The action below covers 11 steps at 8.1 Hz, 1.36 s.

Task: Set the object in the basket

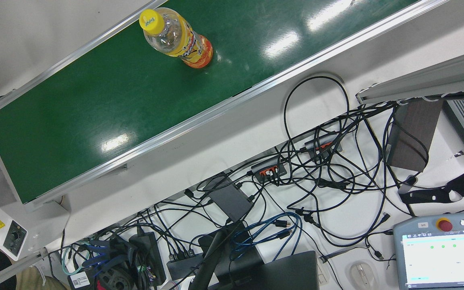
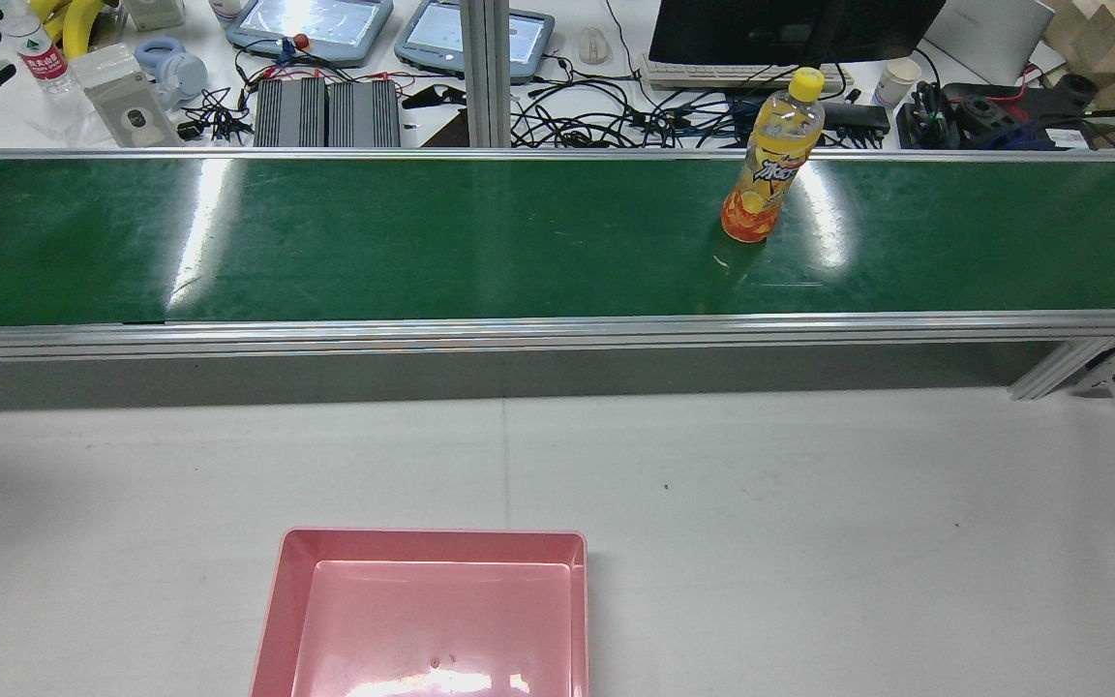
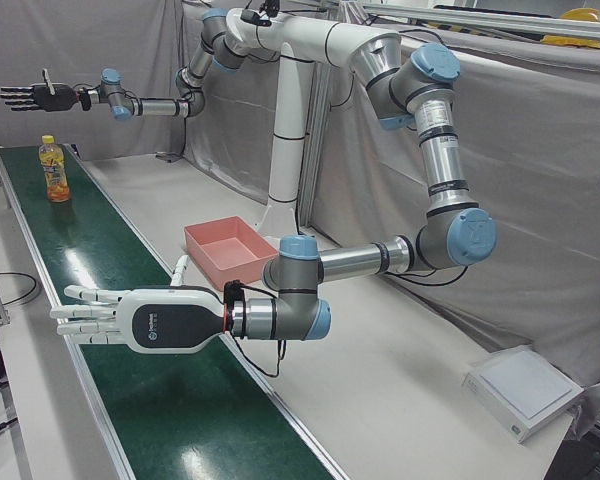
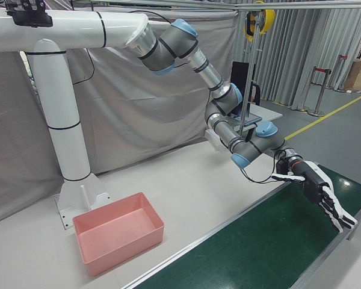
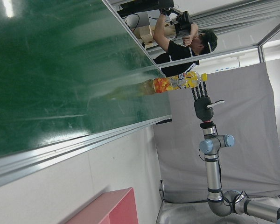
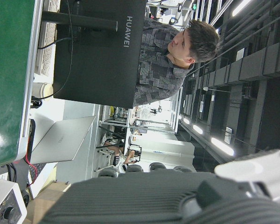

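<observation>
Fingers (image 3: 80,313) on the left hand (image 3: 150,320) and the right hand (image 3: 35,97) are spread and hold nothing. The bottle (image 3: 53,170) stands upright on the belt (image 3: 110,260) at upper left, just below the right hand, probably awaiting pickup. The basket (image 3: 230,250) sits mid-frame, empty.

Green conveyor belt (image 2: 422,242) runs along the far edge of the white bench (image 2: 809,503). Yellow-capped drink bottle (image 2: 770,165) upright on the belt toward the right; pink basket (image 2: 432,547) on the bench's near edge
</observation>
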{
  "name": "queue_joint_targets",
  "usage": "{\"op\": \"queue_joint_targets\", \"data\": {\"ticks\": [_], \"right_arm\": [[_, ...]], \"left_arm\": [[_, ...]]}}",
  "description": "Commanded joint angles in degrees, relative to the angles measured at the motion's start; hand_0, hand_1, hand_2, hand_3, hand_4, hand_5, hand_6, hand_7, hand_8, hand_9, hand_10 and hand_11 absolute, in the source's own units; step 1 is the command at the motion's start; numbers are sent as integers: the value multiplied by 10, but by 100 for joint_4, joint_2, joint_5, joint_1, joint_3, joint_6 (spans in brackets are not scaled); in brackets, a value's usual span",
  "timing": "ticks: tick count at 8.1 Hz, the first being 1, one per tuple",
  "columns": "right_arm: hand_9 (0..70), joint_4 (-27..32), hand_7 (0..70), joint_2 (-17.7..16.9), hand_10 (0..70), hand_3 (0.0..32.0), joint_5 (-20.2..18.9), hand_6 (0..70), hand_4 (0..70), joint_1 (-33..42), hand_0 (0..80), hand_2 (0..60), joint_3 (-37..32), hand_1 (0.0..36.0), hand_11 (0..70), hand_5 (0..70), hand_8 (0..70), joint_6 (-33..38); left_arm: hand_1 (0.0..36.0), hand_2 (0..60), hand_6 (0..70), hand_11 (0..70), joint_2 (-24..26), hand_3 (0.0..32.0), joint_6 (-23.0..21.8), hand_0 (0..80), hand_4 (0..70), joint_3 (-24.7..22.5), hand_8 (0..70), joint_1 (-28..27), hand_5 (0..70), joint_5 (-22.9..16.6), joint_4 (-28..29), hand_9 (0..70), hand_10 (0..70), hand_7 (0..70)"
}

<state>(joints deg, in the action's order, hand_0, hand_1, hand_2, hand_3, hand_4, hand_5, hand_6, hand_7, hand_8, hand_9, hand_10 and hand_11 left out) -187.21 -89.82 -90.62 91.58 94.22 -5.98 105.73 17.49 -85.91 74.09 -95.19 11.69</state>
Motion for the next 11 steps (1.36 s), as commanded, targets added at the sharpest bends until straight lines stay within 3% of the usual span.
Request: {"op": "queue_joint_targets", "data": {"ticks": [1,11], "right_arm": [[0,0,0,0,0,0,0,0,0,0,0,0,0,0,0,0,0,0],[0,-9,0,0,0,0,0,0,0,0,0,0,18,0,0,0,0,0]], "left_arm": [[18,0,0,70,0,16,9,543,72,-5,6,0,128,0,0,1,40,0],[13,0,0,72,-17,12,0,537,71,-163,11,0,129,0,-114,5,41,0]]}}
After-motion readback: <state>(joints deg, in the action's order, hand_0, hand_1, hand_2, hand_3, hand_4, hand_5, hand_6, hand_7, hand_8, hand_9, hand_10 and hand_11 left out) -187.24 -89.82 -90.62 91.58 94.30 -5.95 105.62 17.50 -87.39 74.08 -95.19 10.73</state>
